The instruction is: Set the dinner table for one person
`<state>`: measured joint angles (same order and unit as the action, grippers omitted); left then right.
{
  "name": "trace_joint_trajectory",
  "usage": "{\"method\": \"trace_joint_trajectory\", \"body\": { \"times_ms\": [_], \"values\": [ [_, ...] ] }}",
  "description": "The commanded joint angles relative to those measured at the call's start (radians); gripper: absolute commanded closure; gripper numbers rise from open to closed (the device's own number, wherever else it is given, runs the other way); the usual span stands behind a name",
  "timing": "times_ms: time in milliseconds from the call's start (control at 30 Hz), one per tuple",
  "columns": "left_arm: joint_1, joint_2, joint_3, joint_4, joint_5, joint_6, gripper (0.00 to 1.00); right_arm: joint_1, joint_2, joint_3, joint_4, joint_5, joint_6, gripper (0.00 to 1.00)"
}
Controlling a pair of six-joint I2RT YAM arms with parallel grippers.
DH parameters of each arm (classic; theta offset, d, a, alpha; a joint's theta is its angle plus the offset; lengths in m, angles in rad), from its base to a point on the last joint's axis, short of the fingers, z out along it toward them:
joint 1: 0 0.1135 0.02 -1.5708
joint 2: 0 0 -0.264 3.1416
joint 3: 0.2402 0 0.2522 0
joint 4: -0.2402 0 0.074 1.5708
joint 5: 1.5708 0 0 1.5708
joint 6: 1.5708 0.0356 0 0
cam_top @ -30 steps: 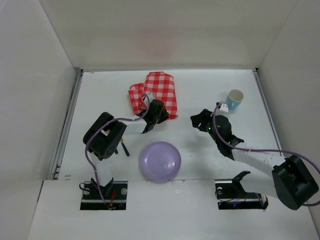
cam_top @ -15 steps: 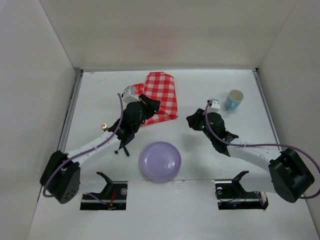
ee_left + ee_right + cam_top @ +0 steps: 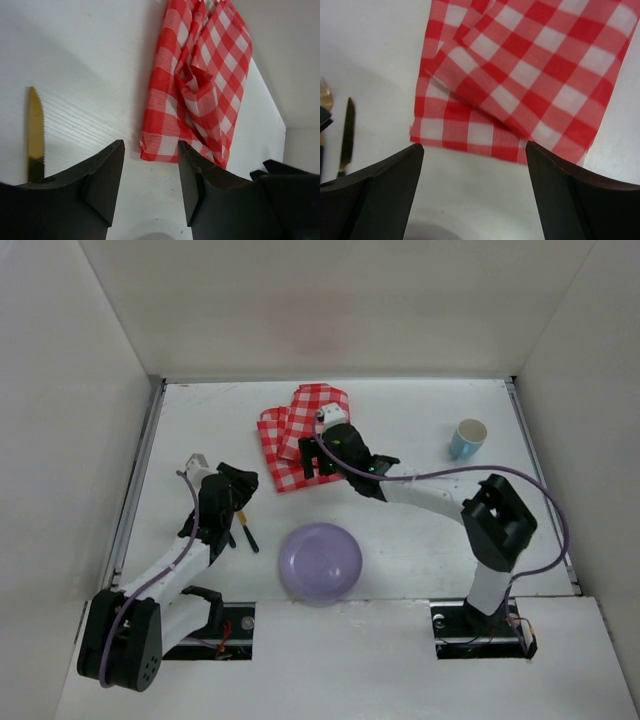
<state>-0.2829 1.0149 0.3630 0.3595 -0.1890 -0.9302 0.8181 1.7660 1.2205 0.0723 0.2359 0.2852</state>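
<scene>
The white dinner table (image 3: 430, 530) carries a crumpled red-and-white checked cloth (image 3: 305, 420) at the back middle. A lilac plate (image 3: 320, 562) lies near the front and a blue cup (image 3: 467, 438) stands at the back right. My right gripper (image 3: 314, 462) is open and empty, its jaws wide apart just short of the cloth's near edge (image 3: 485, 135). My left gripper (image 3: 245, 482) is open and empty, left of the cloth (image 3: 200, 85). A gold-bladed knife (image 3: 35, 125) with a dark handle lies beside it, and also shows from above (image 3: 247, 535).
A gold fork tip (image 3: 325, 95) shows beside the knife (image 3: 346, 132) at the left edge of the right wrist view. White walls enclose the table on three sides. A metal rail (image 3: 135, 490) runs along the left edge.
My left arm has pulled back from the cloth to the left, near the knife. My right arm has swung left from near the cup to the cloth's near edge.
</scene>
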Motion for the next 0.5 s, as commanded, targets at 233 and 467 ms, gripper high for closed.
{"method": "trace_joint_trajectory", "body": {
  "times_ms": [233,467],
  "values": [
    [0.153,0.000,-0.070,0.108,0.177,-0.059,0.55,0.054,0.335,0.476,-0.310,0.106,-0.336,0.02],
    [0.173,0.028,-0.081,0.148,0.215,-0.082,0.55,0.082,0.483,0.654,-0.374,0.161,-0.383,0.01]
  ]
}}
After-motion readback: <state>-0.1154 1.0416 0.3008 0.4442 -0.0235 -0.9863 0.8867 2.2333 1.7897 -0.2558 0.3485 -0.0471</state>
